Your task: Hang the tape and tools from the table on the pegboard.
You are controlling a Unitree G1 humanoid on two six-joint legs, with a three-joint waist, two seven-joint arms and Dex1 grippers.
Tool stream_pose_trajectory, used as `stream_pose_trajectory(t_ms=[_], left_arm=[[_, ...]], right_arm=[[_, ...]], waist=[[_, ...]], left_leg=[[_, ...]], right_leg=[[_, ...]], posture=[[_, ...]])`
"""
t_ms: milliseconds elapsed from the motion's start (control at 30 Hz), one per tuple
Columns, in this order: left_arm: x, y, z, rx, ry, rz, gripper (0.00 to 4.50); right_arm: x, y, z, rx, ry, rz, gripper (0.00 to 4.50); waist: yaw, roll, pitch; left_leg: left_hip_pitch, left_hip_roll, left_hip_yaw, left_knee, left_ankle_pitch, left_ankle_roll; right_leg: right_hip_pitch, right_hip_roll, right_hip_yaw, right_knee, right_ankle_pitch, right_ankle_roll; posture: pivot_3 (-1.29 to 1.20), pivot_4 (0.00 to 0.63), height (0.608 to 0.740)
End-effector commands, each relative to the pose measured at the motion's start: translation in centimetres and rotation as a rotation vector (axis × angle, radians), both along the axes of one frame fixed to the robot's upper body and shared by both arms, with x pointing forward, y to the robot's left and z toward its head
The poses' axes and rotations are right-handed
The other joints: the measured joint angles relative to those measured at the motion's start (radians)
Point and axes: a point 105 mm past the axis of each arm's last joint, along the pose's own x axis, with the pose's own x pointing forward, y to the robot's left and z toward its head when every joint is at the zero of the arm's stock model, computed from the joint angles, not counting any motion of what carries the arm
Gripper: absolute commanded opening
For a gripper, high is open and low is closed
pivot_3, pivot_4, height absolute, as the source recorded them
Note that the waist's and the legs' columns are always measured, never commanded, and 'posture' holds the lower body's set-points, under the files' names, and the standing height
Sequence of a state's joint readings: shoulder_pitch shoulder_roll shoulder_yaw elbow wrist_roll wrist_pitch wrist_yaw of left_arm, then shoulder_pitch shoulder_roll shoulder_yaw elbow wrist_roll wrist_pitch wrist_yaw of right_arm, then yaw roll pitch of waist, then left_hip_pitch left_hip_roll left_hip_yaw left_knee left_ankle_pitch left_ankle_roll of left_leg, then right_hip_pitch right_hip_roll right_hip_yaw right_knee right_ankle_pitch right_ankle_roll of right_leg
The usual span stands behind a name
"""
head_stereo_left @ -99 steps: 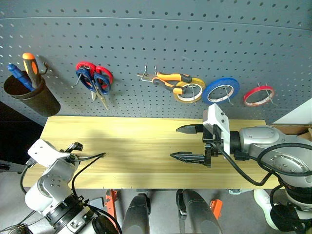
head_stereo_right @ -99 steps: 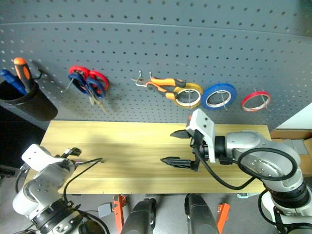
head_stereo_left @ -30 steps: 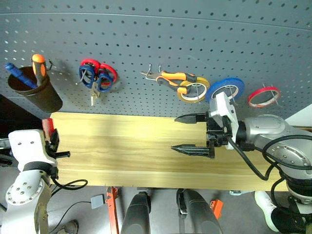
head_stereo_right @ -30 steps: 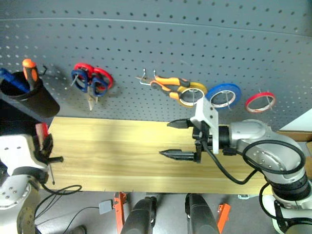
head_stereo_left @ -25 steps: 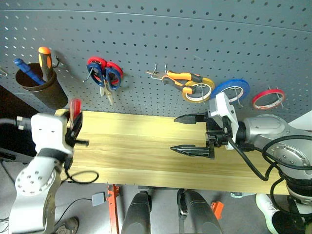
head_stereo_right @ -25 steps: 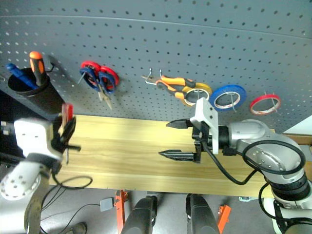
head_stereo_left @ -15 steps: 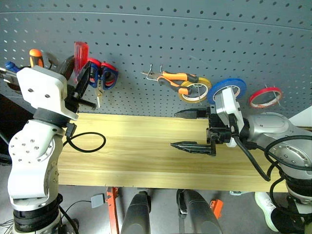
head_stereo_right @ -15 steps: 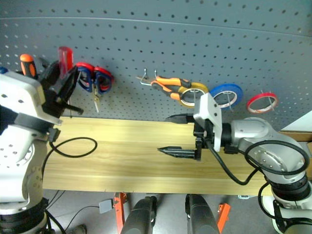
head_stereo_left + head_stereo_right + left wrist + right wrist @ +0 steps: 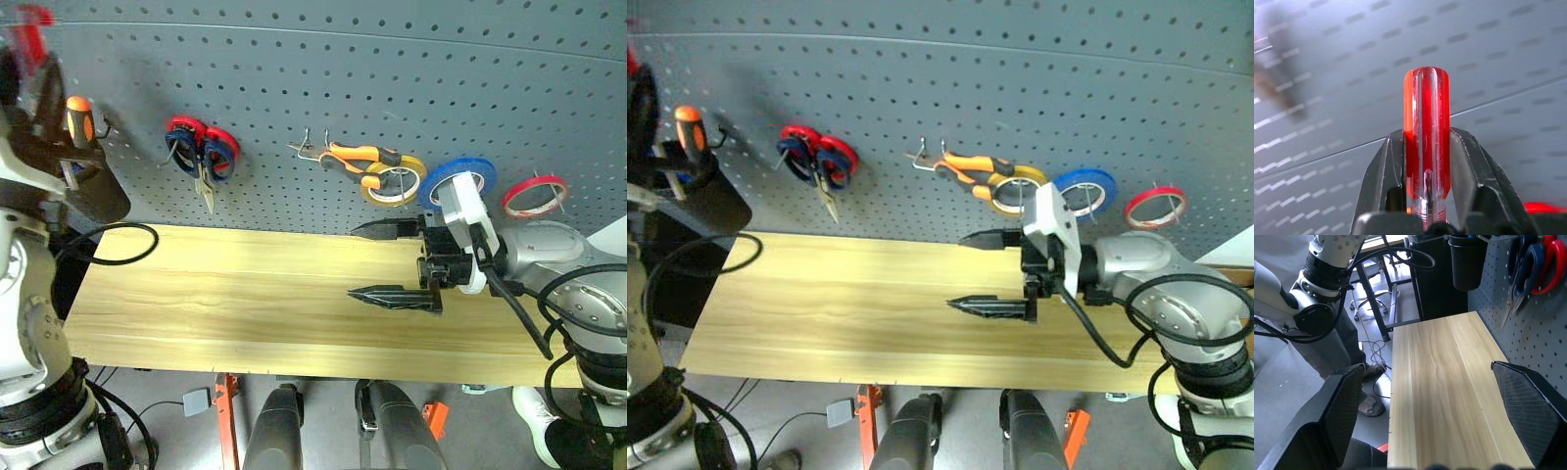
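The screwdriver (image 9: 1426,147), slim with a clear red handle, is clamped in the left tool (image 9: 1426,161): in the left wrist view its two black fingers (image 9: 1382,176) press the handle from both sides, with the rounded end sticking out past them toward the grey pegboard (image 9: 1488,58). In the head views that tool sits high at the far left, and the red handle end (image 9: 32,22) shows against the upper corner of the board.

Nearer the robot, the right tool (image 9: 392,262) hangs over the right half of the surface (image 9: 245,304), pointing toward the robot's left. Its two fingers (image 9: 389,296) stand wide apart with nothing between them. The light wooden planks below it are bare. The right wrist view looks along the surface (image 9: 1444,396) toward the left arm and a grey floor with a chair base beyond.

Behind the surface stands the pegboard (image 9: 392,88). From left to right it carries a dark cup (image 9: 93,196) with an orange-handled tool (image 9: 78,119) sticking up from it, then two pairs of scissors hanging together, the blue-handled scissors (image 9: 186,152) overlapping the red-handled scissors (image 9: 219,145). Further right the orange-and-black pliers (image 9: 355,156) lie across a hook, just beside the yellow roll (image 9: 394,182). Next come the blue roll (image 9: 460,179) and, furthest right, the thin red tape (image 9: 534,195), each on its own hook.
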State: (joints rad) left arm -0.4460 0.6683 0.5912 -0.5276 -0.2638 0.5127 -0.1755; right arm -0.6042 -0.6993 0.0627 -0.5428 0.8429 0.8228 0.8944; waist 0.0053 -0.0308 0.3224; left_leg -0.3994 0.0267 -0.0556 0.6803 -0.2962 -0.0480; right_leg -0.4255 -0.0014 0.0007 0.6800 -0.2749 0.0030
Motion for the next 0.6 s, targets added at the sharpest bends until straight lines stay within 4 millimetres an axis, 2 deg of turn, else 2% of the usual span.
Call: stream_pose_trajectory(t_ms=[33,333,600], left_arm=[[-1.0,0.7,2.5,0.016,-0.107,0.018,0.85],[0.1,0.5,3.5,0.011,-0.143,-0.029,0.85],[3.0,-0.9,2.8,0.043,-0.129,-0.104,0.85]], right_arm=[[-0.3,0.2,0.7,0.009,-0.042,0.024,4.50],[-0.3,0.1,0.7,0.006,-0.048,0.012,4.50],[-0.2,0.4,0.5,0.012,-0.047,0.004,4.50]], waist=[[0.003,0.000,0.000],[0.017,-0.001,0.000],[0.017,-0.001,-0.001]], left_leg=[[0.000,0.000,0.000,0.000,0.000,0.000],[-0.001,0.000,-0.001,0.000,0.000,-0.001],[-0.001,0.000,-0.001,0.000,0.003,-0.004]], right_leg=[[0.000,0.000,-0.001,0.000,0.000,0.000],[0.000,-0.001,-0.003,-0.001,0.000,0.000],[0.000,-0.001,-0.009,0.000,0.000,-0.001]], posture=[[0.06,0.266,0.740],[0.05,0.257,0.740],[0.03,0.254,0.740]])
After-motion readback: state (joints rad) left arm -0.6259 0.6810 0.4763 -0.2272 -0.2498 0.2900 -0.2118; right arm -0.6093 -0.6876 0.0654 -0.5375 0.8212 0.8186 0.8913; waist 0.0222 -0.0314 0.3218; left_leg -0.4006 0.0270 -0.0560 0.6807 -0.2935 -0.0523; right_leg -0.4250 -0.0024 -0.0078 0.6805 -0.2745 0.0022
